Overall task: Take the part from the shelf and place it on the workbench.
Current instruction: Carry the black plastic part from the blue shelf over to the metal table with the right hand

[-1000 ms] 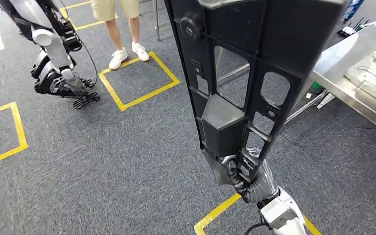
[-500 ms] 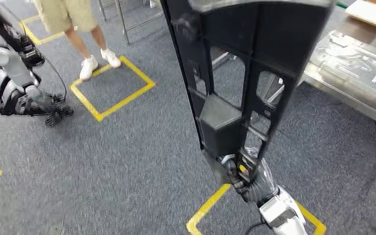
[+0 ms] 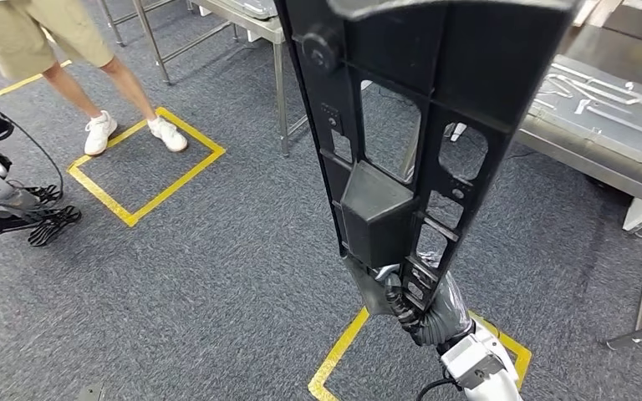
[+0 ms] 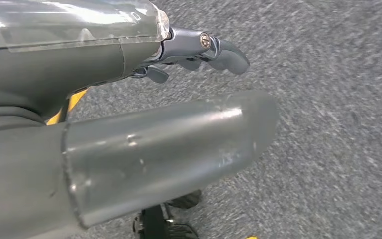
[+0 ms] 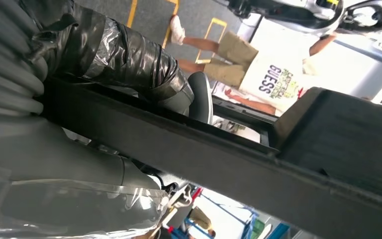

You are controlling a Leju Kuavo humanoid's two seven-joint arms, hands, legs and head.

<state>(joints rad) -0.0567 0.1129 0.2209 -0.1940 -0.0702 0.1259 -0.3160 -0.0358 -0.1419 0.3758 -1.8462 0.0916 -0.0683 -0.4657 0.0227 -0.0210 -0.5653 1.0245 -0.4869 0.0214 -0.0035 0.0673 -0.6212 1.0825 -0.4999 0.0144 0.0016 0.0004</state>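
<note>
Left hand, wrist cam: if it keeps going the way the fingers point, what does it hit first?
Probably just the grey carpet. The left hand holds nothing, and nothing else lies ahead of its fingers, though depth is unclear.

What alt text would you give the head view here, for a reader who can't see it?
The robot's right hand holds a long black plastic part upright by its lower end, above grey carpet with yellow floor markings. A steel workbench stands to the right, and a person's legs at upper left.
</note>
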